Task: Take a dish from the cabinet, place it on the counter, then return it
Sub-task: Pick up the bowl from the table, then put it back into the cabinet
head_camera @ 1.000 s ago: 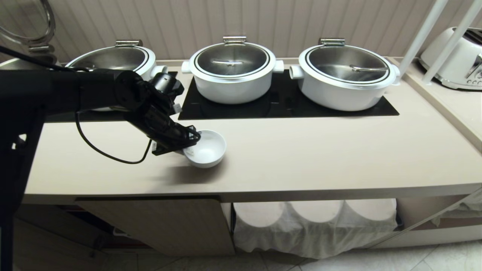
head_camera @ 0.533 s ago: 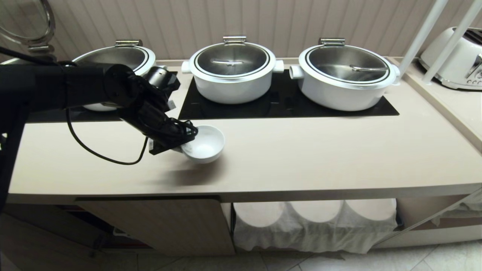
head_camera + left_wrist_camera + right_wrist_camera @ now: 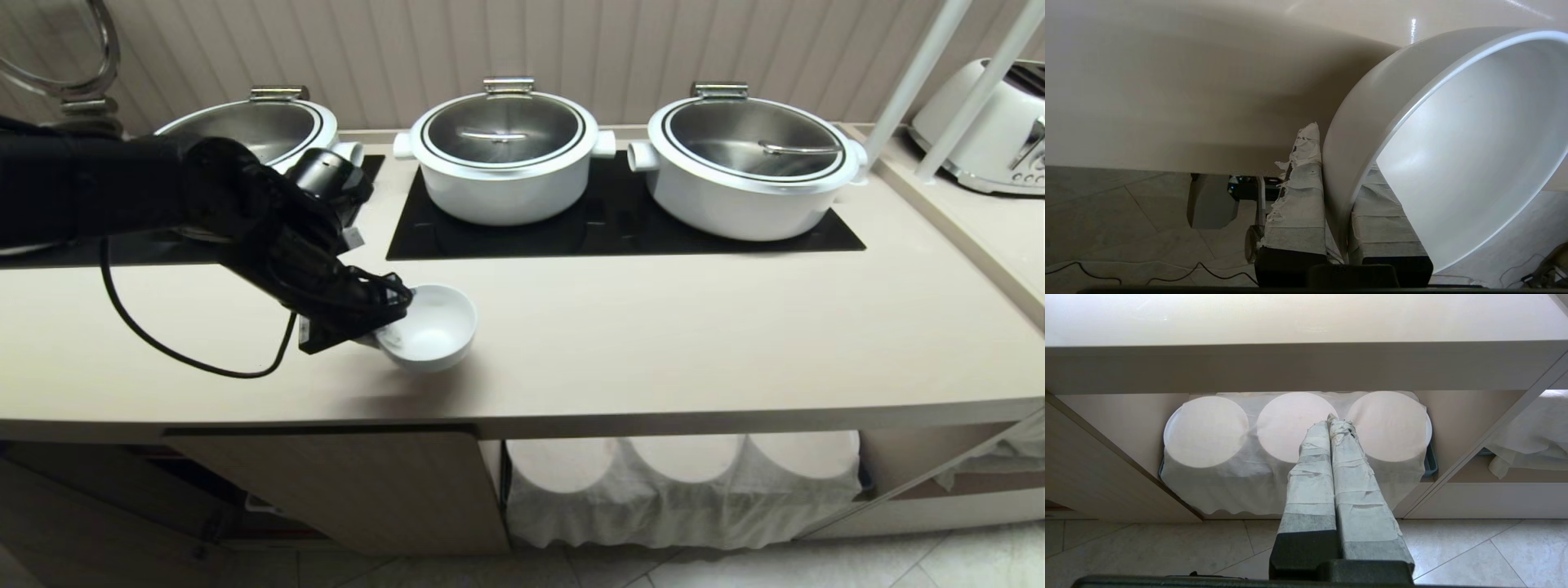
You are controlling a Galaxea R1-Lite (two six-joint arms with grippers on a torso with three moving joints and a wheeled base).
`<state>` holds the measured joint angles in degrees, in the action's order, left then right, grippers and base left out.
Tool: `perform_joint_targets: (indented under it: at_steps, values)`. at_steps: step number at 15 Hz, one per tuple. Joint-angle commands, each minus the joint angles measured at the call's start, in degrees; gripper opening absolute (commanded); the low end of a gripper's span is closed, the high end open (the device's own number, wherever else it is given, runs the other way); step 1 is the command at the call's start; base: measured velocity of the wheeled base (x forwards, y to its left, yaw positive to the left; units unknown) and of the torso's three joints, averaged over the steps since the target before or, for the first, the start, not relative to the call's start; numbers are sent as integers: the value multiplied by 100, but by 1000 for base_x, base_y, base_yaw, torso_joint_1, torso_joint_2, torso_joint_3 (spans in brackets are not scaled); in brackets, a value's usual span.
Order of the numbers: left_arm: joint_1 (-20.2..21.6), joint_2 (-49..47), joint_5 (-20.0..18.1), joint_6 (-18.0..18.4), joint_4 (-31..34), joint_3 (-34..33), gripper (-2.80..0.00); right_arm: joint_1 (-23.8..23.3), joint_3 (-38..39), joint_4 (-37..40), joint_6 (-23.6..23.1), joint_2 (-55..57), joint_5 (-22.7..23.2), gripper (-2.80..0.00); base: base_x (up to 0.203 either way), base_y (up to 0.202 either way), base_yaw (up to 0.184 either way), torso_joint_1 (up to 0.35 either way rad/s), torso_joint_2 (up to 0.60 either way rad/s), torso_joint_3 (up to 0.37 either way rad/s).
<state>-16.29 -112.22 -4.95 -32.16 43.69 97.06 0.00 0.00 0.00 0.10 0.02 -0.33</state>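
Beige counter [image 3: 653, 343] ran the full width before me, its black glass hob panels [image 3: 620, 229] set toward the back and carrying three big white lidded pots [image 3: 504, 155]. Below it the cabinet [image 3: 351, 490] stood with its door swung open on my left side, and next to that an open bay held round shapes draped under a white cloth [image 3: 678, 490]. A toaster [image 3: 988, 131] sat off on the far right ledge.

My left arm reached in from the left over the counter's front half, and my left gripper [image 3: 371, 320] was clamped on the dish [image 3: 429, 327]. In the left wrist view the taped fingers [image 3: 1298, 196] pinched the bowl's wall, one outside and one inside the rim, which I judged was the only sensible hold on something so deep-sided and glossy. The dish [image 3: 1453, 143] was just above or barely on the counter; I could not tell whether its base touched. It was tipped slightly, its mouth facing up and a little away from my wrist, toward the right, so its axis leaned off vertical; being round, it had no long axis to speak of.

My right gripper [image 3: 1333, 433] hung parked below counter height, fingers pressed together on nothing, aimed at the draped bay. I judged the return to the cabinet was the step in hand or close.
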Motion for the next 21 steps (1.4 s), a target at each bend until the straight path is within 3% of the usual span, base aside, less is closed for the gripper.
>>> perform_joint_targets:
  at_steps: [1,14,18,21]
  values:
    - [12,387,-13,-25,18,-295,-280,4,0,0,-1,-2,-2,-280,0,0,0,0,0,0]
    - [-31,2337,-8,-19,-59,-2889,-280,1,0,0,-1,-2,-2,-280,0,0,0,0,0,0]
    - [-71,2991,-9,18,-731,-3996,-280,0,0,0,-1,-2,-2,-280,0,0,0,0,0,0]
    - [-213,3466,-8,24,-864,-4588,-280,1,0,0,-1,-2,-2,-280,0,0,0,0,0,0]
